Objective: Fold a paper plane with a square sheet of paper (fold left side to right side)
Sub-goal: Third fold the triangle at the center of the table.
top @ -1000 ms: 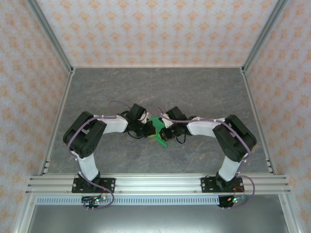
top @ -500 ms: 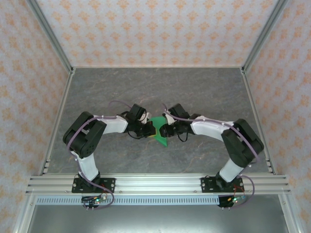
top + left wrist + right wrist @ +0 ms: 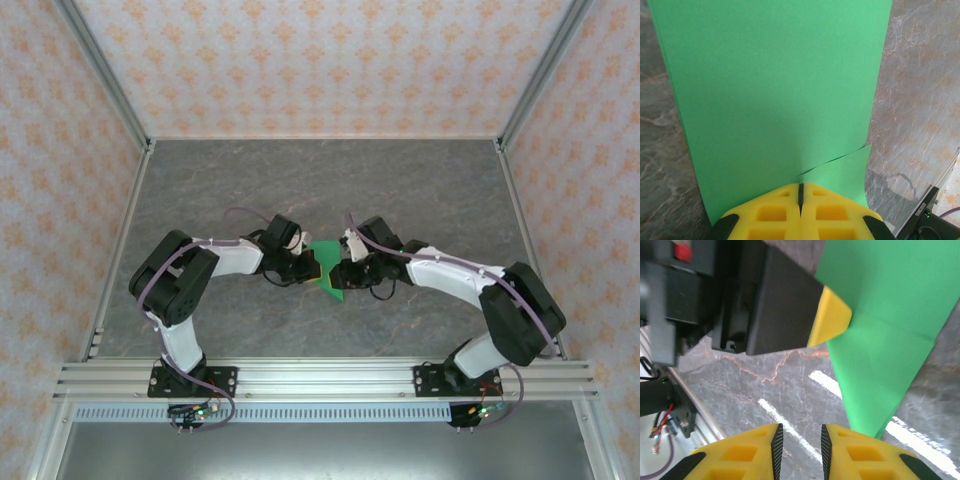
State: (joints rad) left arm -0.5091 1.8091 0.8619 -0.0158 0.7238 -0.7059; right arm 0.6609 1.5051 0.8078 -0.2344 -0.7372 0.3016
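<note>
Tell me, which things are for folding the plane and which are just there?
For the job: green paper, left gripper pinching it, right gripper open near it.
Just there: grey table, patterned walls, metal frame.

My table [image 3: 420, 190] is a dark grey slab veined with pale and rusty streaks like marble, glossy enough to throw back bright bars of light near its front. An aluminium rail [image 3: 320, 378] runs along the near edge. Around the middle, a little toward me, sits the square sheet of paper [image 3: 330, 285], bright green and folded, with a pointed end aimed at the near edge. I cannot tell whether it lies flat on the surface or is lifted off it.
</note>
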